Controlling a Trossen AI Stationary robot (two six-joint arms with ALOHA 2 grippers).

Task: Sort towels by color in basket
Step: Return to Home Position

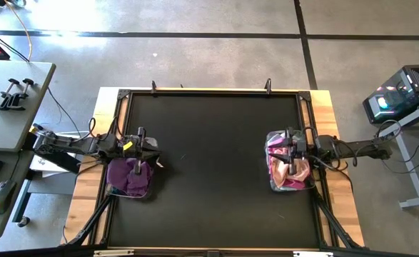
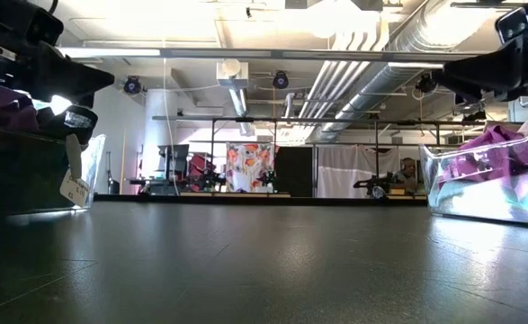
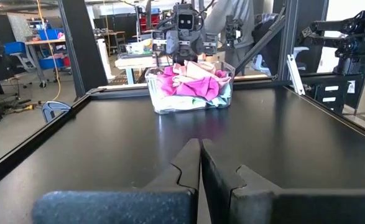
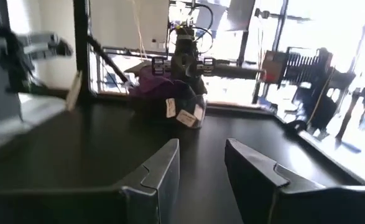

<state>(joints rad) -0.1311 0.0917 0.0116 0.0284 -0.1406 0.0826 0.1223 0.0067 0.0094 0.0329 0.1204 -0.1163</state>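
Towels lie sorted in two clear bins, with a gripper over each.
Purple towels (image 1: 130, 177) are held in the left bin (image 1: 110, 187) and pink towels (image 1: 289, 173) in the right bin (image 1: 272, 187). The left gripper (image 3: 200, 144) is pressed together and empty. The right gripper (image 4: 201, 147) is parted by a narrow gap and empty.

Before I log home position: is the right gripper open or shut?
Open: the right gripper shows a gap between its fingers in its wrist view, holding nothing.
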